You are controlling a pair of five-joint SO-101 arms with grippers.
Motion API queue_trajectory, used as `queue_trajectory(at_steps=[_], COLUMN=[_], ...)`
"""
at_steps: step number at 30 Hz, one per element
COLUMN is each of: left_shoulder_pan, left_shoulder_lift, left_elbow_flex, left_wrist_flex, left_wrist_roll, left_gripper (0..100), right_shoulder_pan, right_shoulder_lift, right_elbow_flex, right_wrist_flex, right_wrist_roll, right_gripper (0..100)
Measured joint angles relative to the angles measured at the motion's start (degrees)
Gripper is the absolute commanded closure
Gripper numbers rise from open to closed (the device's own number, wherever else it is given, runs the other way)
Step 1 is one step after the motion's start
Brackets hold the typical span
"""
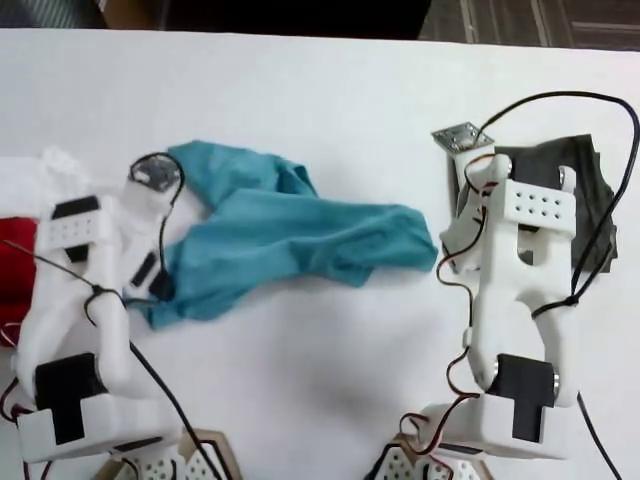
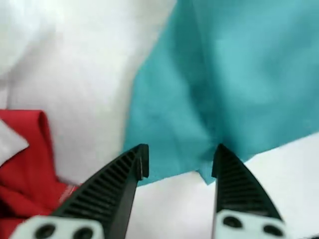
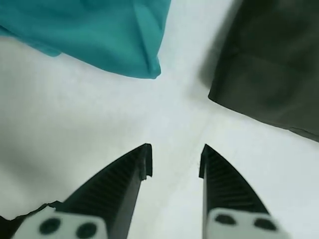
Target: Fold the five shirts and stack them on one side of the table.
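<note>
Worktop point(image 1: 330, 90) spread with crumpled teal shirt point(image 1: 290, 240) at centre, dark shirt point(image 1: 590, 190) near right edge, red shirt point(image 1: 12, 265) at left edge. Left pincer point(image 2: 179, 162) apart over teal hem; right pincer point(image 3: 174, 159) apart above bare surface between teal and dark shirts.

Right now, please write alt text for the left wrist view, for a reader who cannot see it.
The open left hand is poised at the edge of a teal shirt on the white table; a red shirt lies nearby.
</note>
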Motion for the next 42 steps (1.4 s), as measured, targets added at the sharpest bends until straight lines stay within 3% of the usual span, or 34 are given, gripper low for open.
queue_trajectory(at_steps=[6,9,13,17,24,29,38,41,42], left_shoulder_pan=[-0.09,-0.88,-1.23,-1.14,-1.14,-1.14,3.43,3.25,3.34], left_shoulder_lift=[-4.66,-6.51,-6.95,-7.21,-7.3,-7.38,-7.38,-7.38,-7.38], left_elbow_flex=[0.26,4.92,9.67,12.4,14.15,14.15,16.09,16.09,16.09], left_wrist_flex=[9.85,7.56,0.53,-0.88,-10.29,-19.69,-21.01,-21.01,-21.01], left_wrist_roll=[-7.82,-12.84,-14.51,-15.12,-14.51,-5.8,-3.6,-3.6,-3.6], left_gripper=[77,77,77,77,77,81,88,99,97], right_shoulder_pan=[0.0,0.0,0.0,0.0,0.0,0.0,0.0,0.0,0.0], right_shoulder_lift=[0.0,0.0,0.0,0.0,0.0,0.0,0.0,0.0,0.0], right_elbow_flex=[0.0,0.0,0.0,0.0,0.0,0.0,0.0,0.0,0.0], right_wrist_flex=[0.0,0.0,0.0,0.0,0.0,0.0,0.0,0.0,0.0], right_wrist_roll=[0.0,0.0,0.0,0.0,0.0,0.0,0.0,0.0,0.0], right_gripper=[83.6,83.6,83.6,83.6,83.6,83.6,83.6,83.6,83.6])
